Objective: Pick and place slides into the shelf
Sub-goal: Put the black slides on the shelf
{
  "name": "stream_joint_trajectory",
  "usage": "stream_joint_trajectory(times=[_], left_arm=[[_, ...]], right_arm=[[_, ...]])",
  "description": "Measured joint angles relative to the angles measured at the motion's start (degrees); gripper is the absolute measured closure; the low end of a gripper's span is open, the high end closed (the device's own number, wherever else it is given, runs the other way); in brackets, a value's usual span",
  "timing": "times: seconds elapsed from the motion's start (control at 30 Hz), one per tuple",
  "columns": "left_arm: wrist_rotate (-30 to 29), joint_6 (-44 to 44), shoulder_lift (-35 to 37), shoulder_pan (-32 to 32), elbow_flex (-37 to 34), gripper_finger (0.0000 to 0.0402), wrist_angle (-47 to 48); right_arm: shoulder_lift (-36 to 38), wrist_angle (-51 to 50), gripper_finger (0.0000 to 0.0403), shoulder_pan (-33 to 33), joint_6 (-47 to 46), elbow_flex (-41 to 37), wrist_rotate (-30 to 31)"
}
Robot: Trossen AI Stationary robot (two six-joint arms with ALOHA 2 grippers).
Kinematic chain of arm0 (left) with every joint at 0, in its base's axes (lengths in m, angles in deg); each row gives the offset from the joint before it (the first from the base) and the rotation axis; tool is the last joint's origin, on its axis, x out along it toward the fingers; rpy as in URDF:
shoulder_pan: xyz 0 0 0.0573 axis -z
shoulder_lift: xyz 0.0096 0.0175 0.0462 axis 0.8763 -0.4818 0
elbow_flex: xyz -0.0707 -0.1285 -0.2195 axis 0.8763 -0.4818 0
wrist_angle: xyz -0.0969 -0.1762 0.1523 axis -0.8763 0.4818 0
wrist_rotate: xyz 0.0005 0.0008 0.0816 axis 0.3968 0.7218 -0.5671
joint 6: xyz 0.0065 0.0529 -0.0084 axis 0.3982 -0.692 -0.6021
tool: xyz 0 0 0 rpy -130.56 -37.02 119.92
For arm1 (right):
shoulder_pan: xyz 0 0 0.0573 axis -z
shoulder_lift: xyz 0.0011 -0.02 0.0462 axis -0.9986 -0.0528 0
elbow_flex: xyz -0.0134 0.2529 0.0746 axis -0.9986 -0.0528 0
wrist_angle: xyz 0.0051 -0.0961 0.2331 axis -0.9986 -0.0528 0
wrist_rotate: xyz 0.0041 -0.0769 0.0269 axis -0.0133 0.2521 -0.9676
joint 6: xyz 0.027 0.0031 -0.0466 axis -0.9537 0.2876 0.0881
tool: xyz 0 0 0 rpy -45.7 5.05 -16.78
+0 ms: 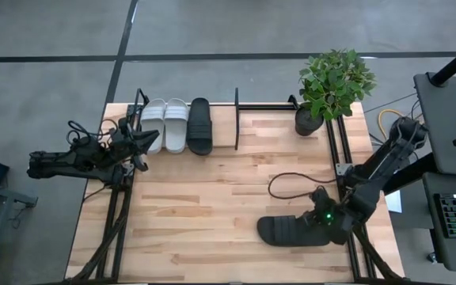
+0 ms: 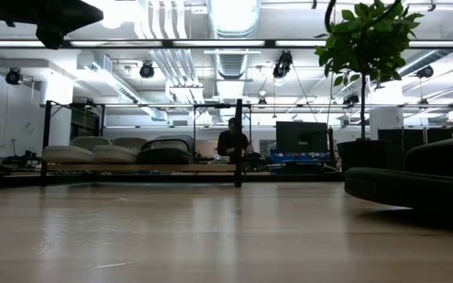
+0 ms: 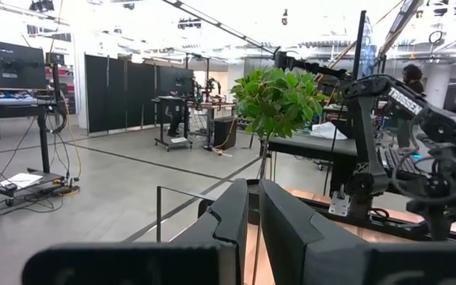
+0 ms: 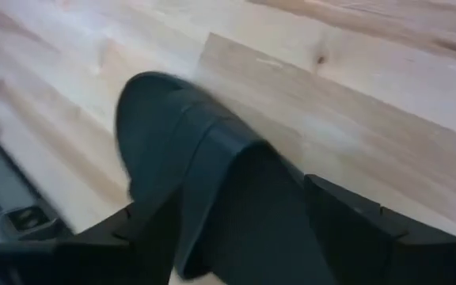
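Observation:
The shelf stands along the table's far edge. A white pair of slides and one black slide rest side by side on its base board. Another black slide lies flat on the table near the right front, and also shows in the low view. My right gripper is over that slide's heel end, slanting down and open. Its fingers stand behind the strap. My left gripper hovers shut by the shelf's left end, holding nothing. My right gripper's open fingers are behind the wide strap of the black slide on the table, coming at it slanting down from the table's right side. I cannot tell whether they touch it. The slide lies sole down on the wood.
A potted plant stands at the far right corner, next to the shelf's right end. A dark cable loops on the table beside the right arm. Bare wood stretches between the shelf and the near edge.

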Motion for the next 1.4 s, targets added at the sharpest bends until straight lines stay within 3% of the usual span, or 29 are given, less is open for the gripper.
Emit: stream_joint_trajectory(times=[0.17, 0.37, 0.53, 0.77, 1.4], left_arm=[[-0.01, -0.01, -0.52, 0.00, -0.06, 0.0379, -0.40], [-0.02, -0.21, -1.66, 0.00, -0.06, 0.0379, -1.61], [-0.02, -0.55, -2.95, 0.00, -0.04, 0.0379, -2.55], [-0.02, -0.55, -3.80, 0.00, -0.04, 0.0379, -3.54], [-0.04, -0.52, -3.65, 0.00, -0.04, 0.0379, -3.50]], right_arm=[[-5.99, 4.95, 0.0143, 0.16, -0.89, -0.02, 0.51], [-10.21, 10.92, 0.0153, 0.16, -2.97, -0.02, 0.47], [-10.44, 12.01, 0.0166, 0.16, -2.98, -0.02, 0.92], [-9.77, 16.77, 0.0182, 0.18, -0.91, -0.02, 6.62], [-14.58, 17.71, 0.0197, 1.82, -0.42, -0.11, 5.82]])
